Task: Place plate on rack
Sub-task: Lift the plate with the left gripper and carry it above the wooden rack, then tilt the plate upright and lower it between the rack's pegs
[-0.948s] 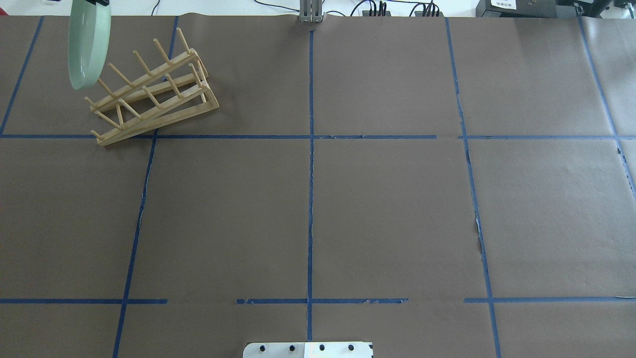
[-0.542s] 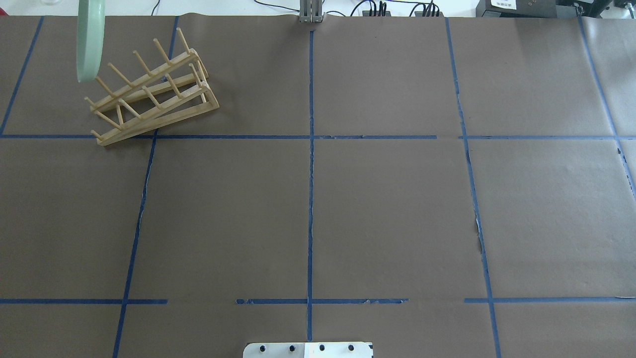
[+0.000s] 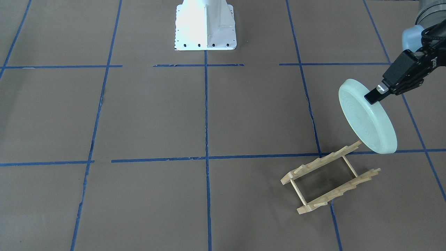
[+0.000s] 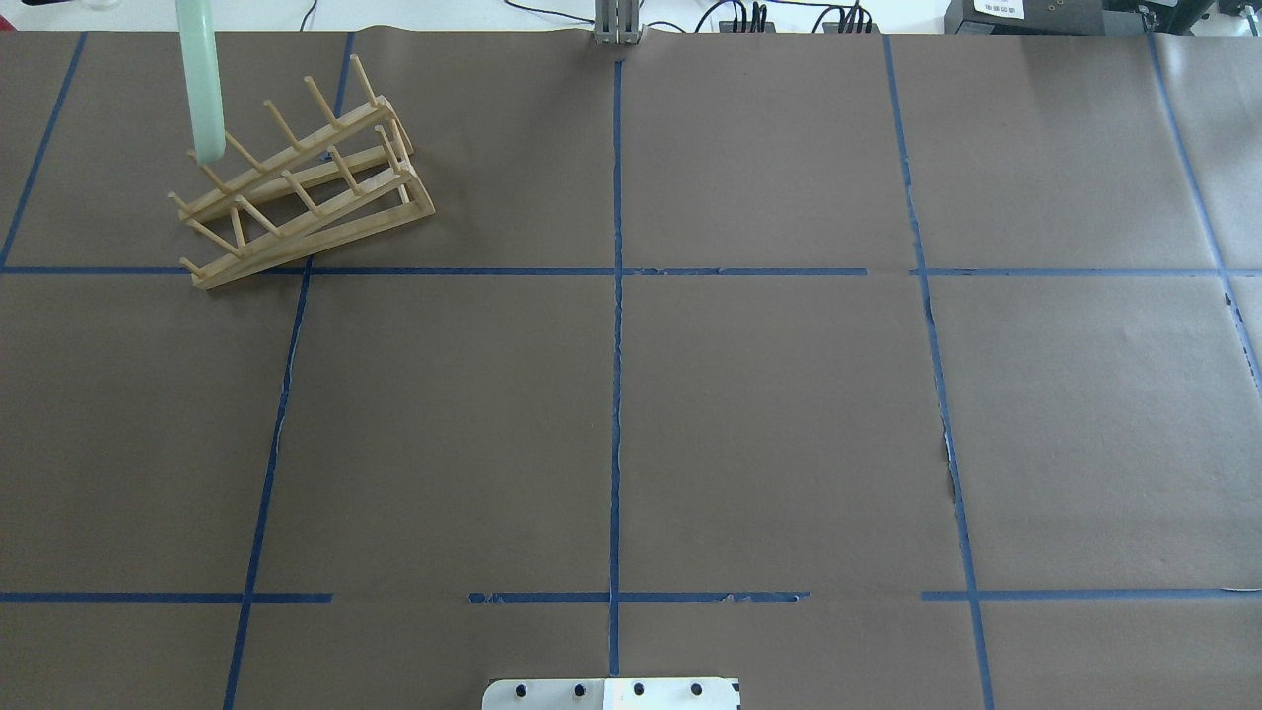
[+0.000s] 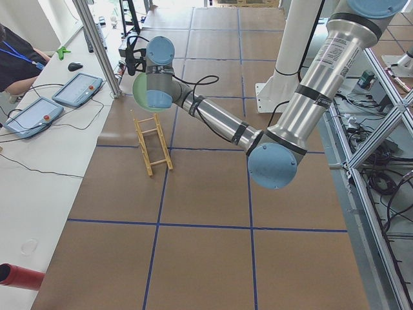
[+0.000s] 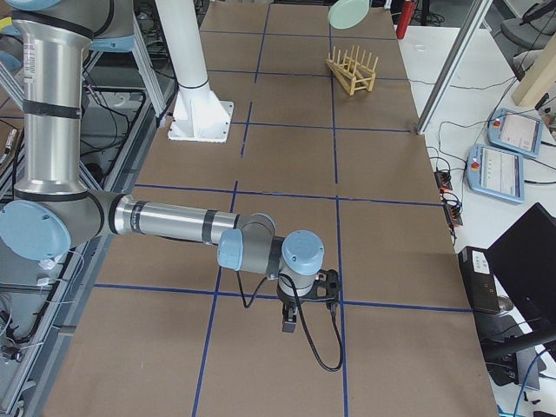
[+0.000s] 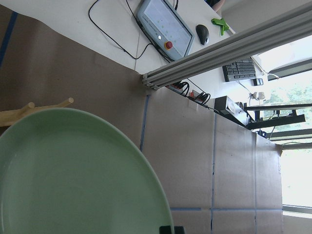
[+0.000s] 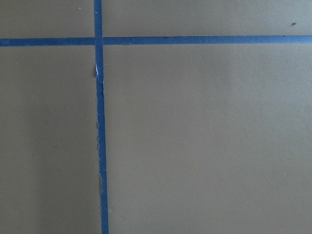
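Mint-green plate [image 3: 367, 120] is held tilted on edge, clear of the table, by the rack's [image 3: 329, 177] end. It is clamped at the rim by the left gripper [image 3: 373, 96], one finger hidden behind it. Overhead, its top is cut off. The right gripper's opening cannot be told. Since earlier, the plate is turned edge-on and brought nearer the rack.

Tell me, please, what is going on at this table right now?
The left gripper holds the pale green plate by its rim, tipped up on edge, in the air over one end of the wooden rack. The plate is not yet seated between the pegs, and the rack holds nothing. The right gripper hangs low over the table, far from both.
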